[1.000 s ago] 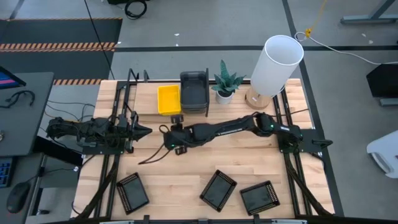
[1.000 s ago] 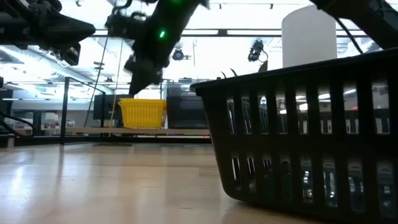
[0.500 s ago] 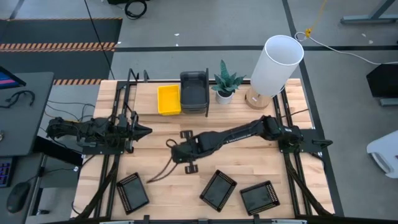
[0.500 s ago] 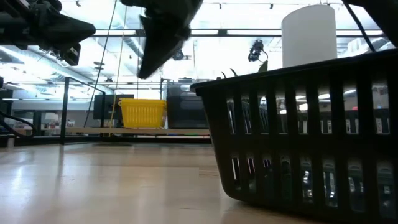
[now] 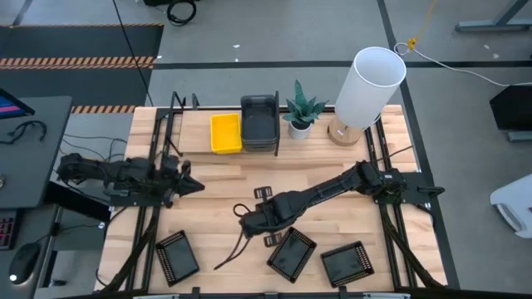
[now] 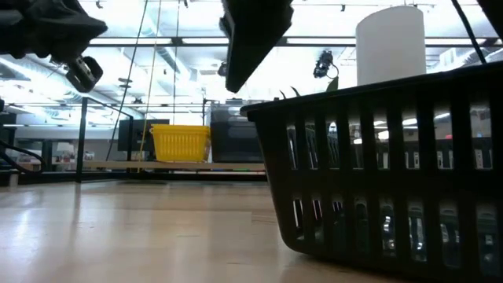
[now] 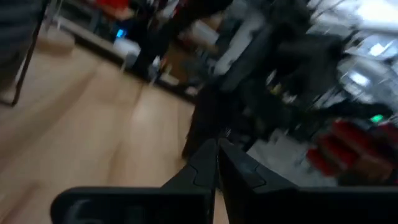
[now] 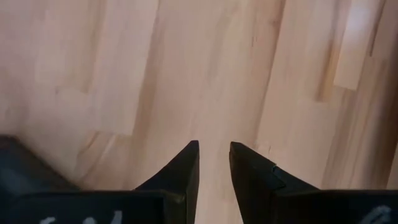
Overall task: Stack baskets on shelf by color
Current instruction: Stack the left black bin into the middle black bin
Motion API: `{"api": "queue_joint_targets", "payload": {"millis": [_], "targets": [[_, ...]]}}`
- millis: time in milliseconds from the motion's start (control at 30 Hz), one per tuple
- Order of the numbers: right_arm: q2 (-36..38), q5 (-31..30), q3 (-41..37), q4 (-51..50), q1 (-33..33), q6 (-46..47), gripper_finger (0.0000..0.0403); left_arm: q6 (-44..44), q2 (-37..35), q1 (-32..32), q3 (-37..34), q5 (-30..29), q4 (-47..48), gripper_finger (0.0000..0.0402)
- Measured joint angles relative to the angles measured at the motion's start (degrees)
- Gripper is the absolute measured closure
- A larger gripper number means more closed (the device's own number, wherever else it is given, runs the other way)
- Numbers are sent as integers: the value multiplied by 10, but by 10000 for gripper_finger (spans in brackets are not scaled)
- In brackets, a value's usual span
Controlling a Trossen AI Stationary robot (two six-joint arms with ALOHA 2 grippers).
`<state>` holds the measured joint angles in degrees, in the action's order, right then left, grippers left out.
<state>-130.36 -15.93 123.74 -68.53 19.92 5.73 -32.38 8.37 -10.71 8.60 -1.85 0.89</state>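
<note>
On the far shelf [image 5: 191,133] a yellow stack [image 5: 225,133] and a grey stack [image 5: 259,123] are already placed; three black baskets [image 5: 292,252] are left near. The right gripper [image 5: 258,221], slightly parted and empty, is held above them; the left gripper [image 5: 189,184] is closed

The table [image 5: 332,178] is pale blond wood in long strips, some a shade darker than others. Both arms are black, and the right gripper [image 5: 242,223] has black fingers [image 8: 180,168] over bare wood. Just beside that gripper lies a black basket [image 5: 292,252] with a dotted, perforated rim; two more of the same pattern, one [image 5: 346,264] beyond it and one [image 5: 176,256] on the gripper's other side, are black too. Well apart from the gripper, on the pale shelf [image 5: 195,133], sits a bright yellow basket [image 5: 225,133] touching a dark grey basket [image 5: 260,123]. Near them a plant [image 5: 302,106] has green leaves in a white pot, and a lamp [image 5: 368,85] has a plain white shade on a brown wooden base.
</note>
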Motion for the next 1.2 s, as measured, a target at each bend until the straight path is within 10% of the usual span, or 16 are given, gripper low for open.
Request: {"api": "queue_joint_targets", "payload": {"millis": [400,667,1200], "targets": [[48,-53,-74,-18,21,65,330,26,218,-68,134,19,160,381],[204,-22,-334,240,9,63,346,24,330,-184,216,19,218,381],[446,-100,-641,590,64,49,355,-249,550,-388,360,-56,379,382]]}}
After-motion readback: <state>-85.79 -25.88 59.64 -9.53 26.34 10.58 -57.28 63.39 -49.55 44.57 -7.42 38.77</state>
